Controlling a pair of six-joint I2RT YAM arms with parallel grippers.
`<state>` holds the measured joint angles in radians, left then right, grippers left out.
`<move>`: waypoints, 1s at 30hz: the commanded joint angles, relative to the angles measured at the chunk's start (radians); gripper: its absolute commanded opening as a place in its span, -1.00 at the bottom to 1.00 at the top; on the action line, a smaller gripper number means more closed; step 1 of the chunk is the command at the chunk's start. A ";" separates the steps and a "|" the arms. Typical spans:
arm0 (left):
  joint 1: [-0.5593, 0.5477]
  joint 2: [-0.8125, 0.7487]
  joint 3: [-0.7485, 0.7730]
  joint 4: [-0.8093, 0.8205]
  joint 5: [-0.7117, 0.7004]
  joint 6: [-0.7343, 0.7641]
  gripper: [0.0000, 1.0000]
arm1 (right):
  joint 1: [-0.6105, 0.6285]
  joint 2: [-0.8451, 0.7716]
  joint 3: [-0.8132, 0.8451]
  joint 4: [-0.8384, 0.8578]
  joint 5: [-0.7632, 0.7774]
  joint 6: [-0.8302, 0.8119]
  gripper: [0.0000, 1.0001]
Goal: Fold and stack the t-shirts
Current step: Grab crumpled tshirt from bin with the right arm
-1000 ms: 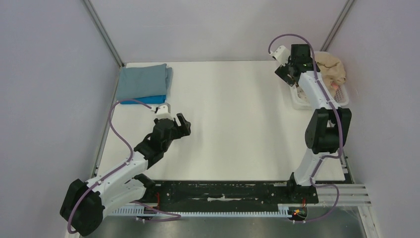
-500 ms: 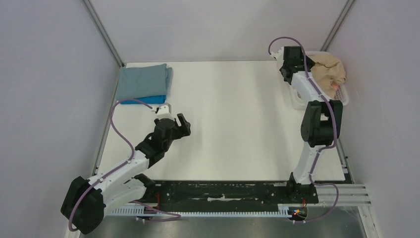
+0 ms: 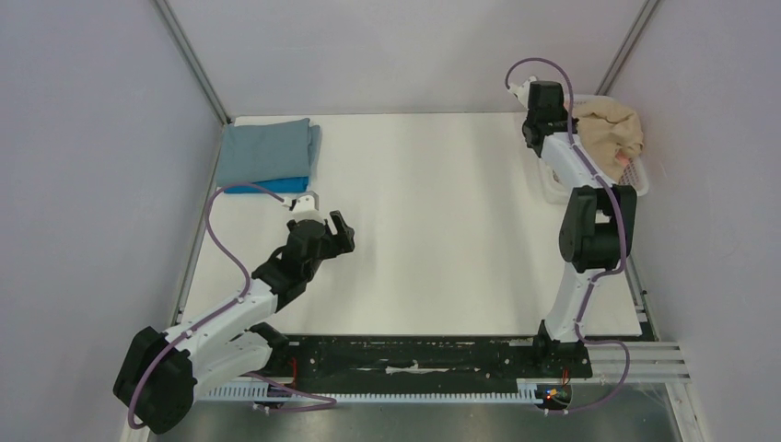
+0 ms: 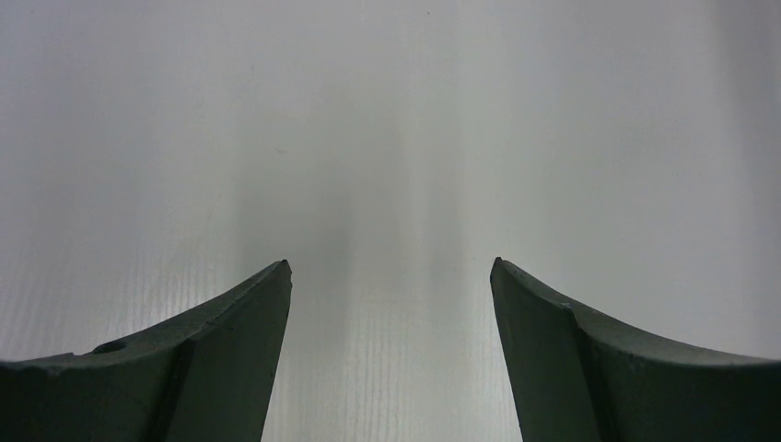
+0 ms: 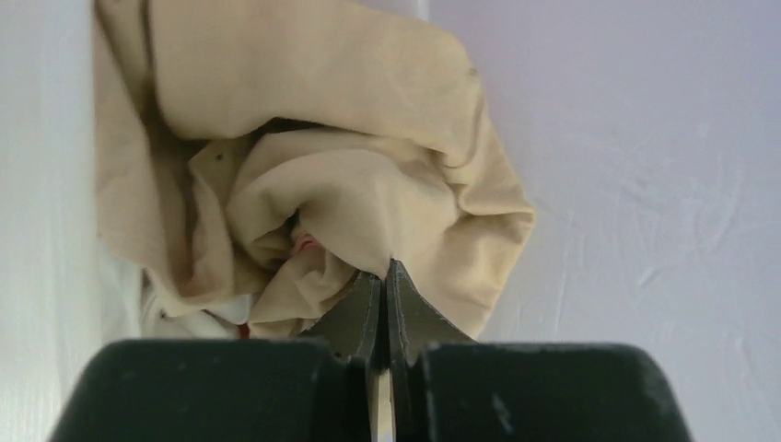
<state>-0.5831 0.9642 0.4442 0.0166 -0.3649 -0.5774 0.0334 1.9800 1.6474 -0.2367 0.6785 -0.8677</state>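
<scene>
A crumpled tan t-shirt (image 3: 612, 129) tops the heap in the white basket (image 3: 553, 191) at the table's far right corner. My right gripper (image 5: 386, 267) is shut, its tips pinching a fold of the tan t-shirt (image 5: 350, 184). Slivers of a coral-pink shirt (image 5: 304, 243) and a white shirt (image 5: 226, 310) peek from under it. At the far left lies a folded grey-blue t-shirt (image 3: 267, 149) on top of a bright blue one (image 3: 267, 185). My left gripper (image 3: 343, 230) hovers open over bare table left of centre, nothing between its fingers (image 4: 249, 313).
The basket sits tight against the right wall (image 5: 645, 184). Grey enclosure walls and metal corner posts (image 3: 192, 60) ring the table. Both arm bases stand on the black rail (image 3: 414, 354) at the near edge.
My right gripper swung over the basket toward the tan t-shirt and went from open to shut on its fold. The left arm has stayed still.
</scene>
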 commanded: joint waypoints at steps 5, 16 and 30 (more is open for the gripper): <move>-0.002 -0.010 0.035 0.036 -0.016 0.021 0.71 | -0.026 -0.278 0.094 0.319 0.185 0.249 -1.00; -0.001 -0.038 0.029 0.034 0.000 0.016 0.71 | -0.186 -0.427 0.247 0.389 0.000 0.627 -1.00; -0.001 -0.045 0.030 0.033 -0.007 0.019 0.71 | -0.286 -0.228 0.539 0.117 -0.705 0.921 -1.00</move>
<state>-0.5831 0.9260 0.4461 0.0170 -0.3614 -0.5774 -0.2359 1.7161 2.0556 -0.0368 0.3801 -0.1841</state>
